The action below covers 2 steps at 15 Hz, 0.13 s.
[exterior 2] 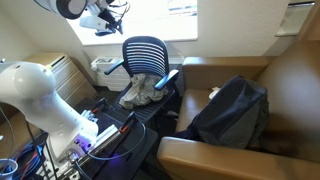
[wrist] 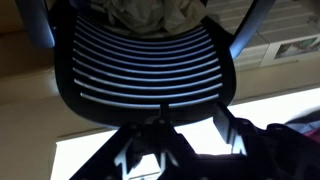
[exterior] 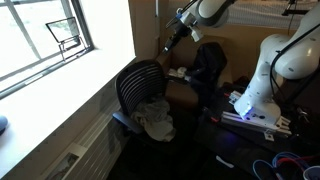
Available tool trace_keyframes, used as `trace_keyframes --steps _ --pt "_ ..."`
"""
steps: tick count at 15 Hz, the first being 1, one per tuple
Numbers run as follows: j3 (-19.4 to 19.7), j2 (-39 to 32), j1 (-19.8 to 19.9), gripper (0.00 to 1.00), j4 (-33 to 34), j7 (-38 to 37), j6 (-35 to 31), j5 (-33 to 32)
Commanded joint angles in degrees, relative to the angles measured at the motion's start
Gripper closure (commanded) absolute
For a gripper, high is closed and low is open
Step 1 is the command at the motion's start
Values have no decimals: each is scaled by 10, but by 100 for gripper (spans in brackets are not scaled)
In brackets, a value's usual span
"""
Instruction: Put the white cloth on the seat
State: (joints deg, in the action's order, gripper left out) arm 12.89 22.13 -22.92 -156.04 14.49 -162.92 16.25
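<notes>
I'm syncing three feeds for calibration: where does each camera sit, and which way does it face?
Exterior view: along the window wall, facing the chair; base and arm at right.
Exterior view: opposite the window, facing it past the dark bag; base near-left, gripper top.
Wrist view: above the chair back, looking down; open gripper at bottom.
All share chair and white cloth.

Black bag (exterior 2: 232, 110) at four o'clock on brown couch (exterior 2: 290, 80), bright window (exterior: 40, 30) at ten o'clock, blue cables (exterior: 292, 162) at eight o'clock.
</notes>
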Motion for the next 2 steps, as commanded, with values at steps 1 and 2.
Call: trace_keyframes --steps 1,2 --pt "-19 -1 21 45 -3 15 31 9" --pt "-21 -1 28 39 -10 22 47 5"
